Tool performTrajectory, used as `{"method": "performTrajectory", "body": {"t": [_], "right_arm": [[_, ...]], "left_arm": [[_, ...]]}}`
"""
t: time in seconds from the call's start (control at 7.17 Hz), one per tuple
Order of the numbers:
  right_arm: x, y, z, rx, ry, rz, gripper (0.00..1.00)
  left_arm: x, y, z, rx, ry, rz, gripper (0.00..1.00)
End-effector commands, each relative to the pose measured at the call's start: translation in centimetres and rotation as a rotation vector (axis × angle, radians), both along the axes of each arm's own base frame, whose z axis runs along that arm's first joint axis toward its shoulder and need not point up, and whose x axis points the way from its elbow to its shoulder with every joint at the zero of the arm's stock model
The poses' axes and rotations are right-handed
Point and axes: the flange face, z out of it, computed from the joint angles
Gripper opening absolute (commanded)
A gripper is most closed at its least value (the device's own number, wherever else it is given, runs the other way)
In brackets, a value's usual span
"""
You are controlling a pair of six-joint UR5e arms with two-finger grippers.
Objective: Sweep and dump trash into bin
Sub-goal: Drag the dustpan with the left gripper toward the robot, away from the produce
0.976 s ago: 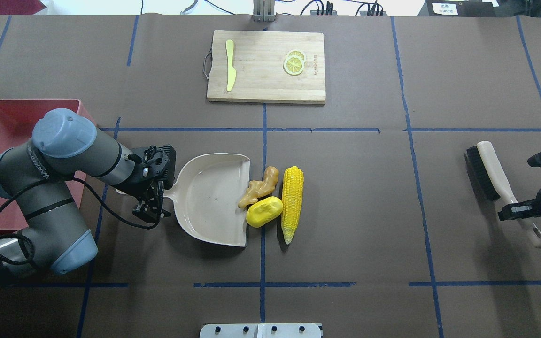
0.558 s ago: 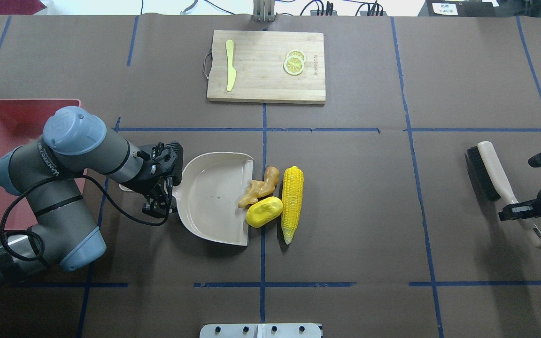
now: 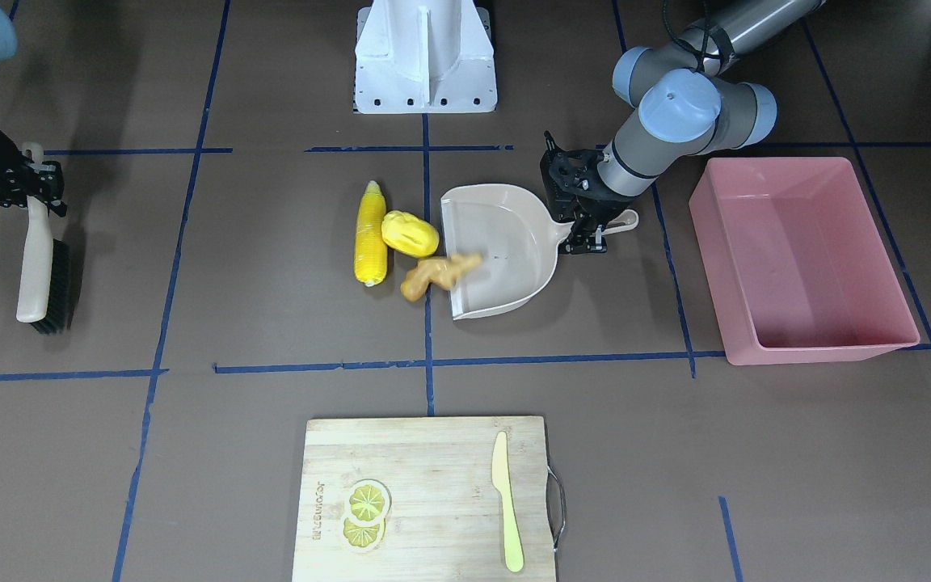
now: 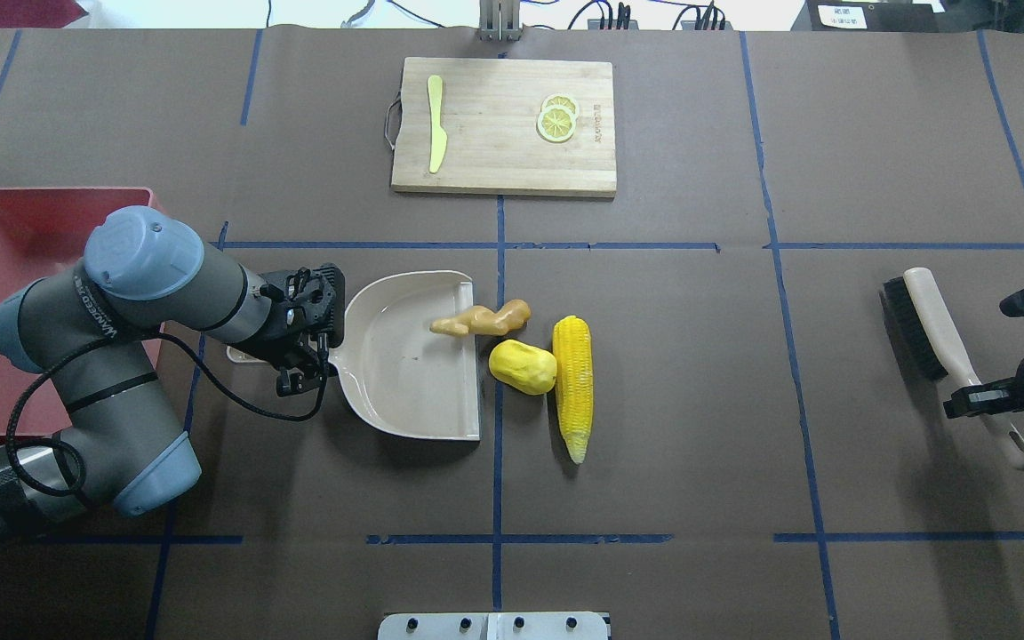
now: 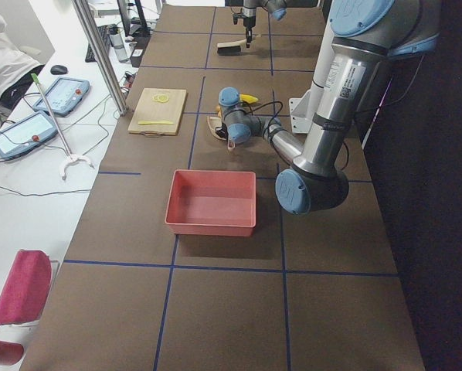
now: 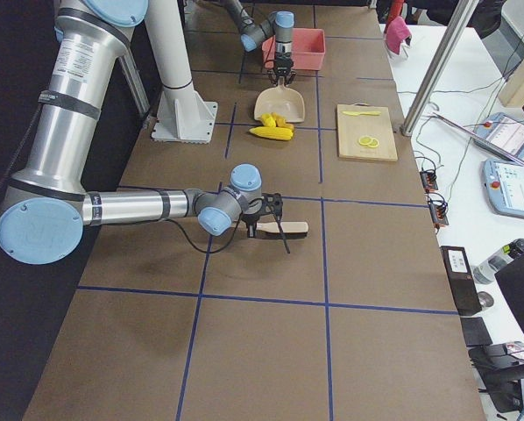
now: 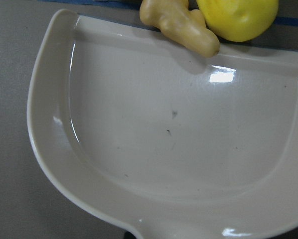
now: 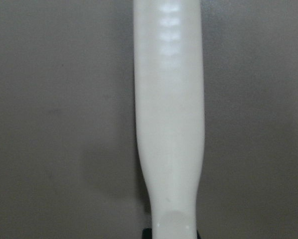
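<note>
Your ginger root point(image 4: 479, 318) is lying across the lip of the dustpan point(image 4: 388, 373), with the potato piece point(image 4: 523, 366) and corn cob point(image 4: 572, 384) resting just outside on the table point(image 4: 699, 400). Your left claw point(image 4: 306, 364) is pinching the dustpan handle near the pink bin point(image 4: 5, 231). Your right claw point(image 4: 979, 397) is pinching the brush point(image 4: 930, 324).

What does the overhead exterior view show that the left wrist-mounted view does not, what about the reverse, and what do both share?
Only the overhead view shows the pink bin, the corn cob, the cutting board, the brush held by the right gripper, and the left gripper on the dustpan handle. Only the wrist view shows small dark specks on the dustpan's floor. Both show the dustpan, the ginger root lying across its front lip, and the yellow potato-like piece just outside.
</note>
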Motion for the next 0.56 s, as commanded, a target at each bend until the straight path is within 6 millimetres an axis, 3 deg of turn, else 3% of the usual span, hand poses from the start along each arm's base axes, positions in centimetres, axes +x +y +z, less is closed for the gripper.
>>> {"method": "performTrajectory", "body": {"t": [0.0,0.42], "right_arm": [[0.0,0.0,0.0,-0.001,0.001,0.001,0.00],[0.0,0.0,0.0,-0.003,-0.001,0.000,0.00]], "left_arm": [[-0.6,0.1,-0.2,0.005,0.005,-0.005,0.17],[-1.8,-0.6,-0.3,0.014,0.006,-0.019,0.10]]}}
